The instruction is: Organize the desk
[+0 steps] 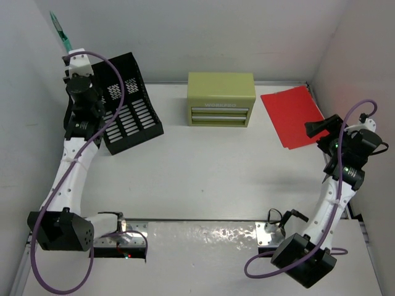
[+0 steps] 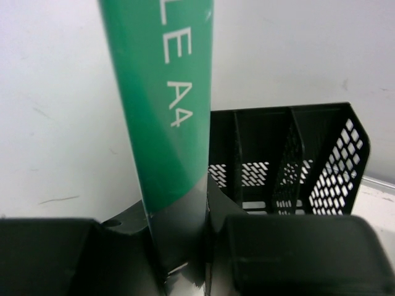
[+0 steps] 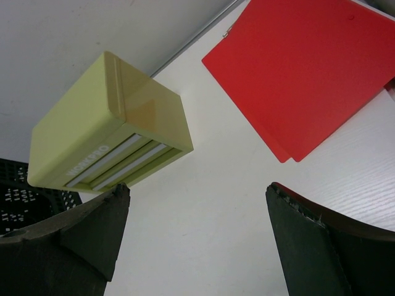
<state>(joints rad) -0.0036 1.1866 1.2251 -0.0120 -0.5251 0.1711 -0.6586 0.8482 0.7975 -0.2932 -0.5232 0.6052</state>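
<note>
Two states I see: left gripper [image 2: 179, 256] clamps a green folder [image 2: 163, 105] by the rack [image 2: 290, 160]. And right gripper [image 3: 197, 237] gapes open over the desk [image 3: 216, 185].

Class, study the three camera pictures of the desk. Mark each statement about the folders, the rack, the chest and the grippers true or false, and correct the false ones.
1. The left gripper is shut on a green folder. True.
2. The red folder stands in the black file rack. False: it lies flat on the desk, to the right of the drawer chest.
3. The right gripper is open and holds nothing. True.
4. One drawer of the drawer chest is pulled out. False: both drawers look pushed in.
5. The green folder lies flat on the desk. False: it is held upright, above the rack.
</note>
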